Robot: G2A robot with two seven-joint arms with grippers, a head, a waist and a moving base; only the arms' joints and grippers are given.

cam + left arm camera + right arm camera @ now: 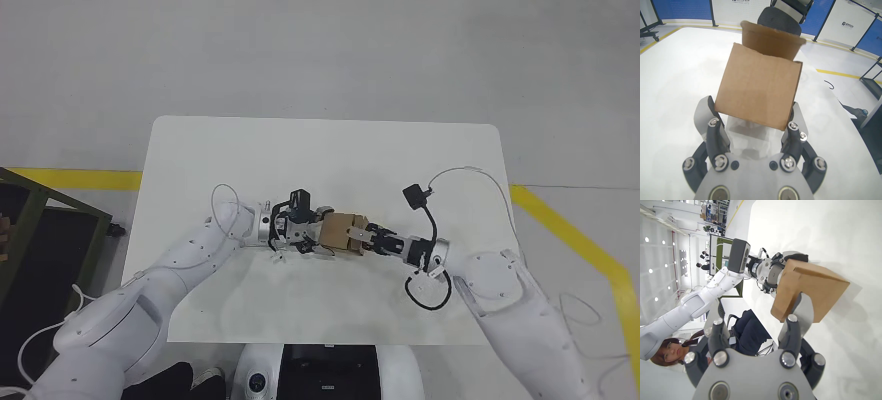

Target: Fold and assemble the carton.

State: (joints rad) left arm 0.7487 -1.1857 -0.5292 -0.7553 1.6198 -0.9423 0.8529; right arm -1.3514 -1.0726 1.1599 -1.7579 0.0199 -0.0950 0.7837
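The carton is in the middle of the white surface, a bit to the near side, between the two arms. It looks like it hangs just above the surface, with a shadow under it, but I cannot be sure.

I think the job is partly done. The brown card is not flat. It is already a box shape with square sides. But one end is not closed. A flap at the right end sticks out past the box. I think that flap has to be pushed down and tucked in. I cannot tell if the left end is closed, because a gripper hides it.

The left gripper has the left end of the carton. Its jaws are squeezed onto the box, with one finger on each side, so it is holding the carton tight.

The right gripper is at the right end. Its jaws are spread wide and hold nothing. One of its fingers lies against the carton, and its black pad sits just behind the flap. The other finger is well apart from the box. My guess is that it is set to push the flap shut.
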